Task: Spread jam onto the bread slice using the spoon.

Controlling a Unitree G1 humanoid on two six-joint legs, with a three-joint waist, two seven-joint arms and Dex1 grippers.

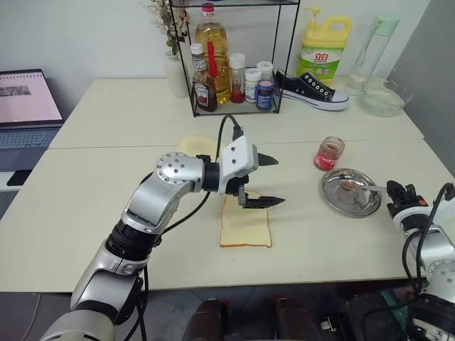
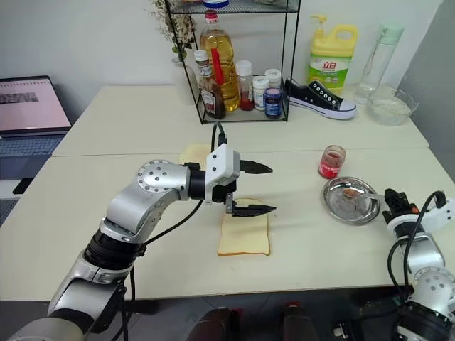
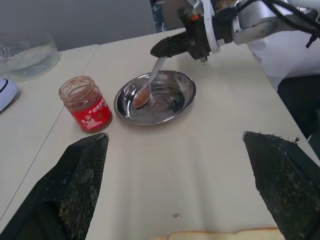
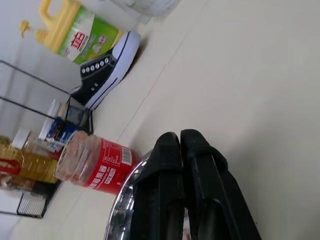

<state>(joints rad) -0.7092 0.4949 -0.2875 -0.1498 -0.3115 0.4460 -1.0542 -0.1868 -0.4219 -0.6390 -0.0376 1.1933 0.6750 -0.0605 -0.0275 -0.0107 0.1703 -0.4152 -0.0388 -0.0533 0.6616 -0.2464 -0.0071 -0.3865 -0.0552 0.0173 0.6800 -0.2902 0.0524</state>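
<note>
The bread slice point(image 1: 246, 229) lies flat near the table's front edge, at its middle. Just above its far end hovers my left gripper point(image 1: 279, 181), open, pointing right, with nothing between its fingers. At the right, the round steel dish point(image 1: 334, 200) holds the spoon point(image 3: 148, 88), whose bowl rests in the dish with a reddish dab of jam point(image 3: 139, 99) on it. My right gripper point(image 3: 159, 49) is shut on the spoon's handle end at the dish's right rim. An open jam jar point(image 1: 329, 153) with a red label stands just behind the dish.
A second pale slice point(image 1: 192, 145) lies behind my left arm. A wire rack point(image 1: 234, 85) of bottles, a black shoe point(image 1: 311, 90), a detergent bottle point(image 1: 323, 53) and a glass bowl point(image 1: 384, 99) stand at the back. A laptop point(image 1: 25, 106) sits at the left.
</note>
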